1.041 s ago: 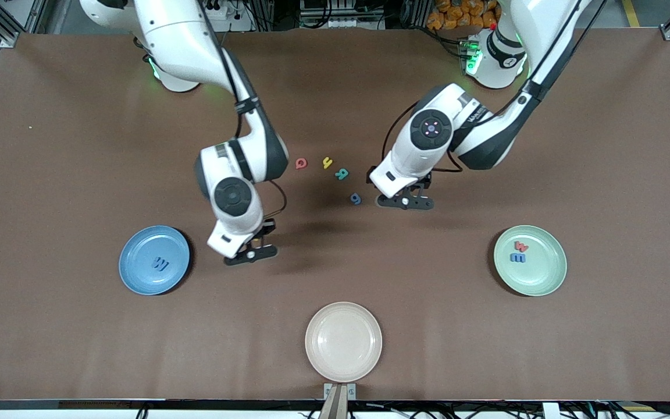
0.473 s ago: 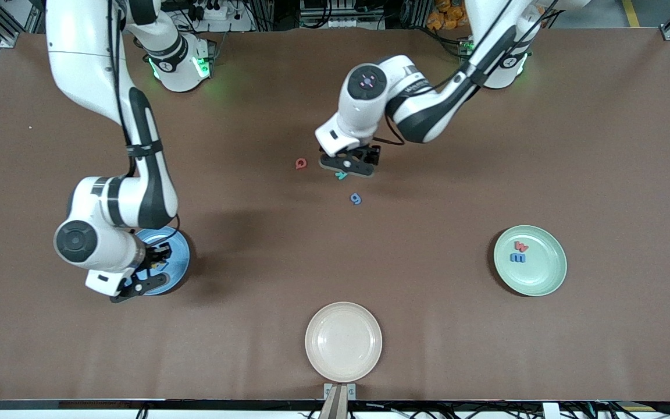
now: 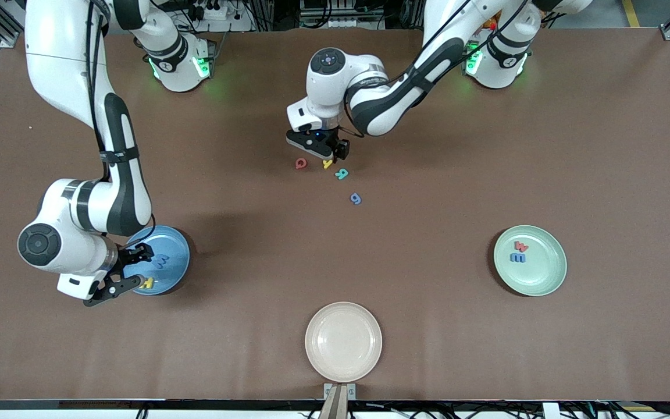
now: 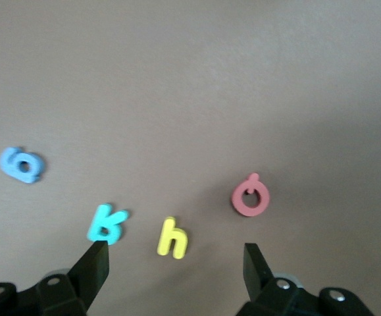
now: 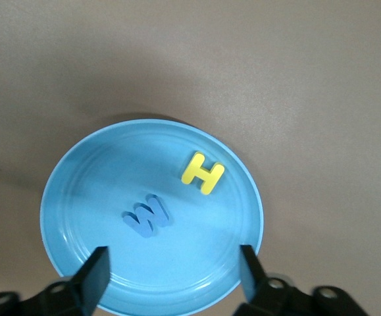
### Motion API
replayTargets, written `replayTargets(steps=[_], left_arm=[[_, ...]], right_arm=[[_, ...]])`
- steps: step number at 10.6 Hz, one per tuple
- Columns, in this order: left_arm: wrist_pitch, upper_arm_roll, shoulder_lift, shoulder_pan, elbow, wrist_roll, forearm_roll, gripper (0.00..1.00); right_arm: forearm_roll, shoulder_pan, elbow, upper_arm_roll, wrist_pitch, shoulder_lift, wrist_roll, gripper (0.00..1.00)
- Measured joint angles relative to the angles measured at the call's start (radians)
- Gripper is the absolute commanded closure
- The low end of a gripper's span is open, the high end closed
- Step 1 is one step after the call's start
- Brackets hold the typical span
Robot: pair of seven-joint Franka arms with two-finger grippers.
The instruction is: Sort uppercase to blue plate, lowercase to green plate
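Front view: right gripper [image 3: 118, 278], open and empty, over the round light-blue plastic plate [image 3: 173, 251] at lower left of frame; yellow foam H [image 3: 147, 283] and blue foam W [image 3: 162, 262] lie in it. Left gripper [image 3: 319, 149] hangs open at upper centre over loose letters. Pale mint-green plate [image 3: 544, 273] at frame's right holds two letters.

Left wrist view: red foam Q [image 4: 250, 196], yellow foam y [image 4: 172, 238], teal foam R [image 4: 106, 223] and blue foam g [image 4: 22, 164] on the table.

Right wrist view: H and W apart in the plate.

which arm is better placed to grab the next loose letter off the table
Left. The left gripper hangs open over the loose letters, its fingers straddling the yellow letter. The right gripper is open over the blue plate, away from them.
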Motion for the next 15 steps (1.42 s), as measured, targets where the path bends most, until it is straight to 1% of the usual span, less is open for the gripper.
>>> replayTargets(steps=[3,5,8,9,10,13,15], left_arm=[[0.002,0.009,0.061,-0.015,0.037,-0.004,0.016,0.14],[0.003,0.020,0.083,-0.015,0.041,-0.004,0.055,0.17],[0.004,0.026,0.116,-0.020,0.041,-0.004,0.059,0.20],[0.004,0.026,0.121,-0.026,0.041,-0.004,0.059,0.22],[0.004,0.026,0.124,-0.031,0.041,-0.004,0.059,0.29],[0.004,0.030,0.134,-0.032,0.041,-0.007,0.059,0.32],[0.004,0.031,0.138,-0.032,0.041,-0.007,0.059,0.36]], right_arm=[[0.000,-0.013,0.000,0.001,0.004,0.001,0.000,0.00],[0.001,-0.014,-0.002,0.004,0.016,0.007,0.000,0.00],[0.001,-0.014,-0.004,0.014,0.053,0.017,0.000,0.00],[0.001,-0.014,-0.004,0.016,0.065,0.020,0.000,0.00],[0.001,-0.014,-0.004,0.016,0.070,0.023,0.000,0.00],[0.001,-0.014,-0.004,0.017,0.072,0.026,0.000,0.00],[0.001,-0.014,-0.004,0.018,0.072,0.027,0.000,0.00]])
